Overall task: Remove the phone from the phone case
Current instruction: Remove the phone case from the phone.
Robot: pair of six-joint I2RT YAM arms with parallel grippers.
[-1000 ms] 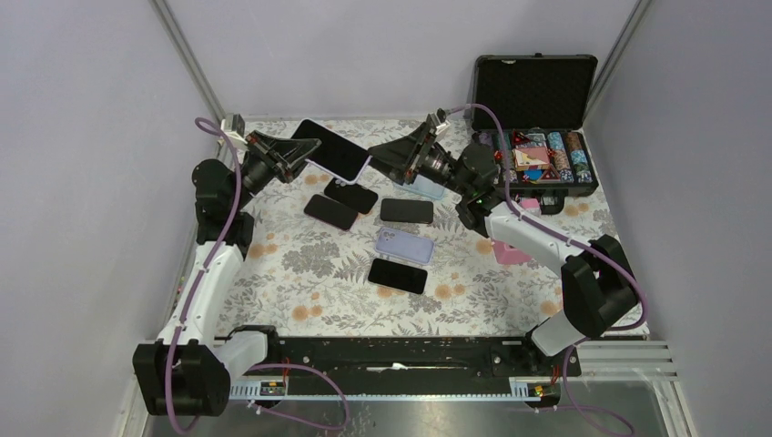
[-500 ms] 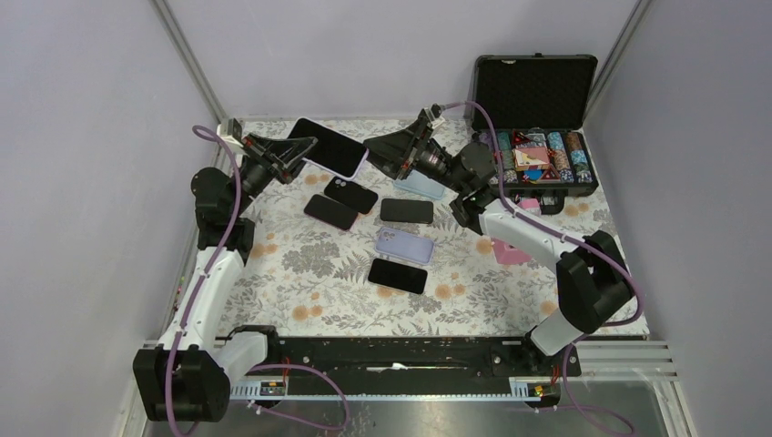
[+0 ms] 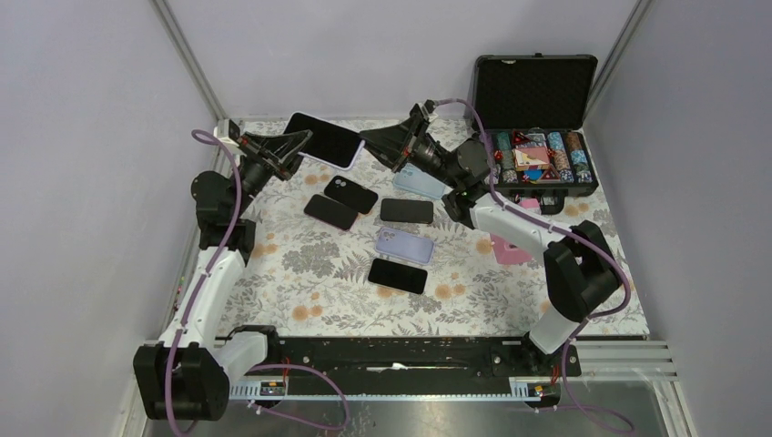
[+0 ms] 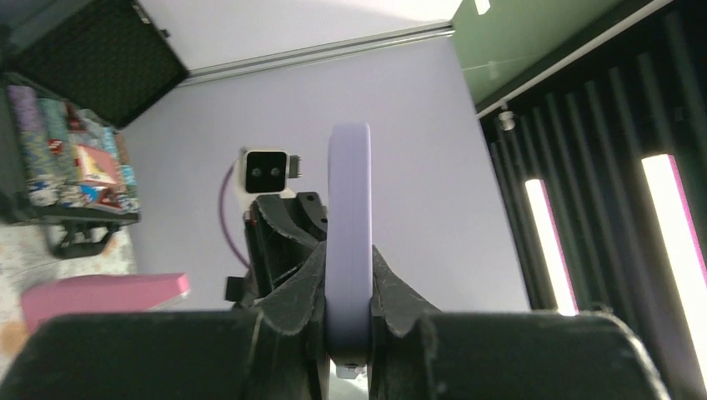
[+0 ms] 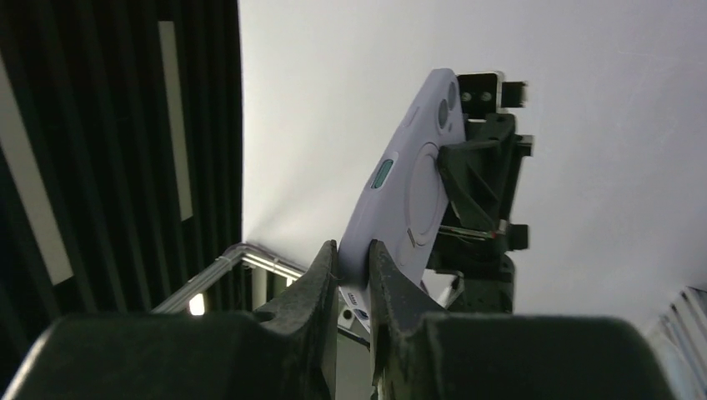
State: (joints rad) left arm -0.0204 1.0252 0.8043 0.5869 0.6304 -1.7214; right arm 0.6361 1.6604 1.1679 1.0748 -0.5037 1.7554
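Phone, screen up, hangs left of the chip box and looks not yet out of its lilac case. I have the left pincer and right pincer clamped on the case's opposite ends. All the separating remains.

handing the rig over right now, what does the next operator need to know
Left gripper: shut on one end of the cased phone.
Right gripper: shut on the other end.
The cased phone is held in the air between the two arms, over the far side of the table, with its dark screen facing the top camera.
Done: it is picked up and gripped at both ends.
Left: the phone is not yet out of its lilac case, so it needs working free. Several other phones lie on the table below.
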